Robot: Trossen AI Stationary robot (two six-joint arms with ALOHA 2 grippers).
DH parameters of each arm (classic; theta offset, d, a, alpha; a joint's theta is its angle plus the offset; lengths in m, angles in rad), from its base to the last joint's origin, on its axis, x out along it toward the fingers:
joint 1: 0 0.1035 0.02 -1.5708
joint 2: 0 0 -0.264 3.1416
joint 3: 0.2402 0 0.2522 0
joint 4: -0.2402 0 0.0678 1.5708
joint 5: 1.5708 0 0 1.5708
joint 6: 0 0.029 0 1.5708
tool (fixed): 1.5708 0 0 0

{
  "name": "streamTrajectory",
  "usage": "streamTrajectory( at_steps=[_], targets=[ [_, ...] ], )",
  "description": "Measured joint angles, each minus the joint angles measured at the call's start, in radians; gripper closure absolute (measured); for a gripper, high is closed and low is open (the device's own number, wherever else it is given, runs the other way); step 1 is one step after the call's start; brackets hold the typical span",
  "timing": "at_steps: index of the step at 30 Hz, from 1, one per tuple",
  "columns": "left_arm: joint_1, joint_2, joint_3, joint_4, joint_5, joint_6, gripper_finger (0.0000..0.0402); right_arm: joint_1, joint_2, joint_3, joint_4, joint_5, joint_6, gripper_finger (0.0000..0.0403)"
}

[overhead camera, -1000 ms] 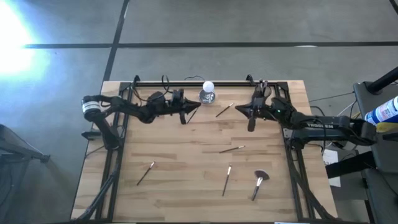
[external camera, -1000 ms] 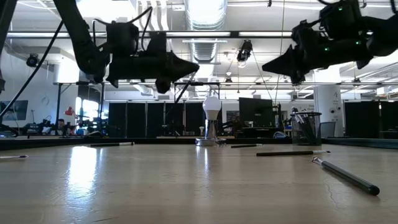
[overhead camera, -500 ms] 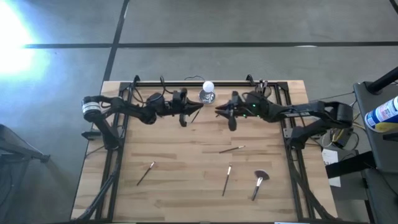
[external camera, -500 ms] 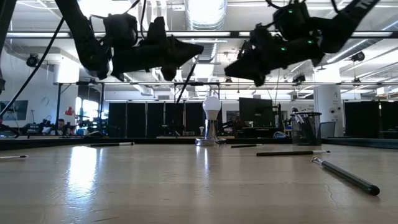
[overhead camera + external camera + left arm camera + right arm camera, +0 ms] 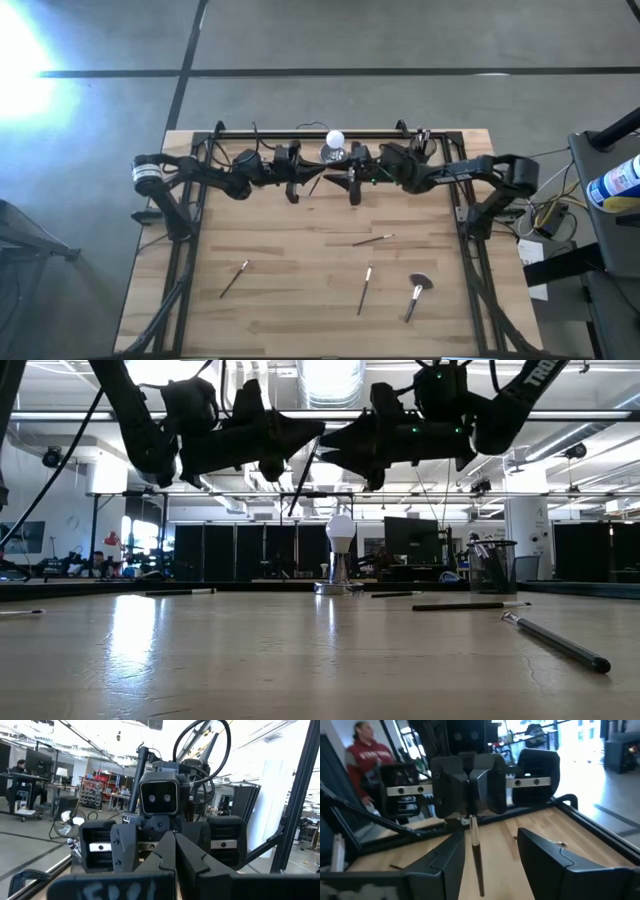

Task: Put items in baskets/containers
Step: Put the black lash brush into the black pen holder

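My left gripper [image 5: 303, 180] hangs above the table's far middle, shut on a slim brush [image 5: 303, 475] that slants down below it. Facing it from the right, my right gripper [image 5: 330, 180] is open. In the right wrist view the brush [image 5: 476, 855] stands between the right fingers [image 5: 447, 862], close to one of them; I cannot tell whether it touches. The black cup [image 5: 492, 566] stands at the far right with several brushes in it. More brushes lie flat on the table: [image 5: 235, 278], [image 5: 372, 240], [image 5: 365, 290], and a fan-headed one [image 5: 417, 293]. My left gripper pinches the brush's upper end [image 5: 469, 821] between its two fingertips. The fingers reach in level from the table's left. The brush hangs below them, tilted, lifted clear of the table.
A shiny silver object topped with a white ball [image 5: 334, 148] stands at the far edge just behind both grippers. A black frame rail [image 5: 300, 131] runs along the table's far edge. A person in a red top [image 5: 362, 750] shows beyond the table.
My right gripper has travelled toward the table's left, from near the cup up to my left gripper, and has opened on the way. My left gripper has risen a little with the brush still hanging from it.
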Motion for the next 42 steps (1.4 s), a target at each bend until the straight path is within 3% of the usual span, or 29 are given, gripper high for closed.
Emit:
streamTrajectory(
  at_steps=[9, 17, 23, 29, 34, 38, 42],
  targets=[
    [0.001, 0.000, 0.000, 0.008, -0.002, 0.020, 0.0402, 0.004, 0.084, 0.046, 0.088, -0.017, 0.031, 0.0276],
    [0.001, -0.001, 0.000, 0.005, -0.016, 0.009, 0.0401, 0.005, 0.090, 0.058, 0.085, -0.049, 0.002, 0.0381],
    [0.014, -0.058, 0.000, -0.091, 0.010, -0.021, 0.0398, -0.002, -0.002, 0.023, -0.056, -0.017, -0.050, 0.0386],
    [0.021, -0.100, -0.020, -0.182, 0.014, -0.001, 0.0363, -0.030, -0.211, -0.002, -0.367, 0.145, -0.153, 0.0388],
    [0.023, -0.114, -0.059, -0.196, 0.013, 0.025, 0.0340, -0.078, -0.403, -0.016, -0.675, 0.391, -0.186, 0.0389],
    [0.023, -0.114, -0.092, -0.192, 0.013, 0.051, 0.0338, -0.154, -0.530, -0.040, -0.860, 0.576, -0.182, 0.0389],
    [0.023, -0.114, -0.107, -0.191, 0.013, 0.053, 0.0338, -0.282, -0.632, -0.058, -0.952, 0.638, -0.182, 0.0389]
  ],
)
